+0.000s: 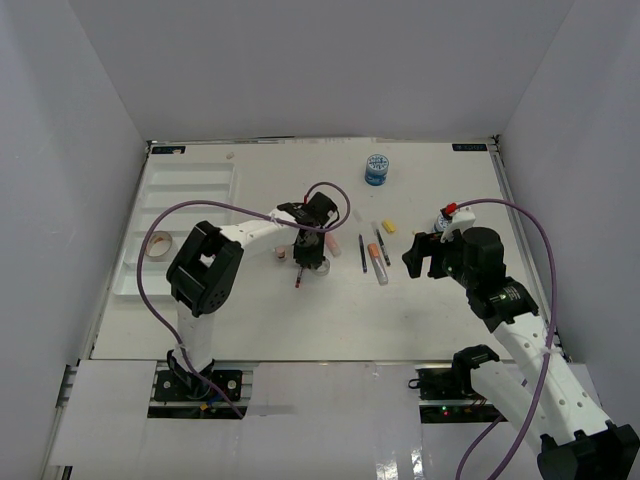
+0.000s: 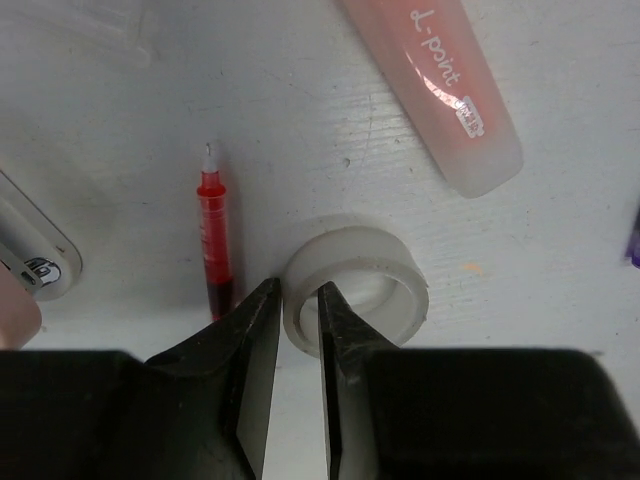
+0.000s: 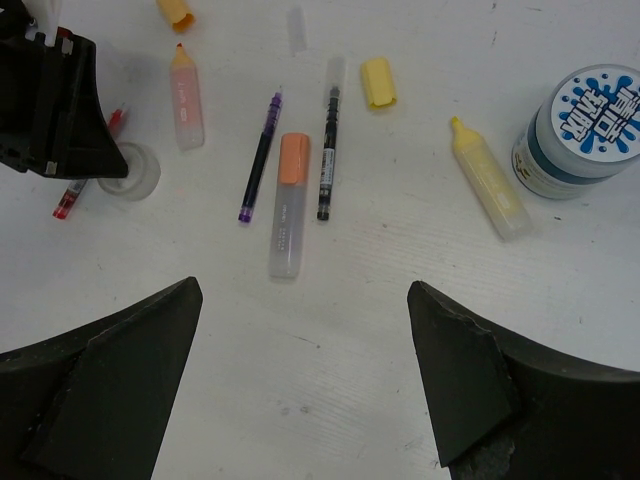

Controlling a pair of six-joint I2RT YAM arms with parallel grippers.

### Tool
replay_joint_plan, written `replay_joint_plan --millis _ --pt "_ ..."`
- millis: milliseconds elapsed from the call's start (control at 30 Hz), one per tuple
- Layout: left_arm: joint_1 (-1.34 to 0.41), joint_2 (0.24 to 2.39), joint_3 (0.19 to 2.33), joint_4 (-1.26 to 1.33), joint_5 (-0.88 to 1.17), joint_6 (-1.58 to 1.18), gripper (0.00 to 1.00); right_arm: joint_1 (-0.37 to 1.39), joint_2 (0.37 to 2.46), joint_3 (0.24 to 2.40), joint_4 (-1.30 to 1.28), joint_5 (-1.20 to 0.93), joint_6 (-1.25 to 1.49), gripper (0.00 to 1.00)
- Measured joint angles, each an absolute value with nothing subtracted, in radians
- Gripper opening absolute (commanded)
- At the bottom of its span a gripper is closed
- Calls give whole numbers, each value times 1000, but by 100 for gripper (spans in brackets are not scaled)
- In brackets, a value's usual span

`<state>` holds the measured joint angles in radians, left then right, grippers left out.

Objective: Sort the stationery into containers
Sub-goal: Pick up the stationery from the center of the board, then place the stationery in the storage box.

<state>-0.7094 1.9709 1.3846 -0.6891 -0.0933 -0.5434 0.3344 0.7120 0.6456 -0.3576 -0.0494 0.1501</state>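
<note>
– Clearance by the arm bases?
– Bare table (image 1: 300, 330) along the near side. The right gripper (image 3: 300, 370) hovers over it, jaws spread wide, holding nothing.

– Beyond that?
– A loose row, each piece apart from the next: purple pen (image 3: 260, 155), orange-capped marker (image 3: 288, 205), dark pen (image 3: 327, 150). To the right, a yellow marker (image 3: 488, 178) lies just beside a blue-white tub (image 3: 585, 130).

– The left gripper (image 2: 295, 340)?
– Down at mid-table, pinching the wall of the small clear roll (image 2: 355, 285), one finger inside the ring and one outside. The roll rests on the table. A red pen (image 2: 213, 240) lies just beside it and a pink marker (image 2: 440, 90) is near, neither touching it.

– Farther out?
– A second tub (image 1: 377, 169) stands alone near the far edge. The white tray (image 1: 150, 200) runs along the left edge, with a tan tape roll (image 1: 158, 243) in its near part.
</note>
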Motion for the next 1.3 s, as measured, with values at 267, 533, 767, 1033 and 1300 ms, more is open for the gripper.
replay_joint_plan --millis 267,533,767,1033,1300 --pt "-710 1971 1399 -696 -93 -549 10 334 700 646 -361 -49 150 90" --pt "-701 1931 1420 -723 -136 -551 2 334 699 646 -366 -49 149 90" --pt "-483 1711 1308 -738 -185 -558 0 334 696 646 -368 -56 148 90" --pt "-109 1544 1194 -744 -245 -525 1 334 679 646 -368 -67 146 90" --pt "76 1548 1122 -704 -233 -484 11 334 659 645 -368 -76 146 90"
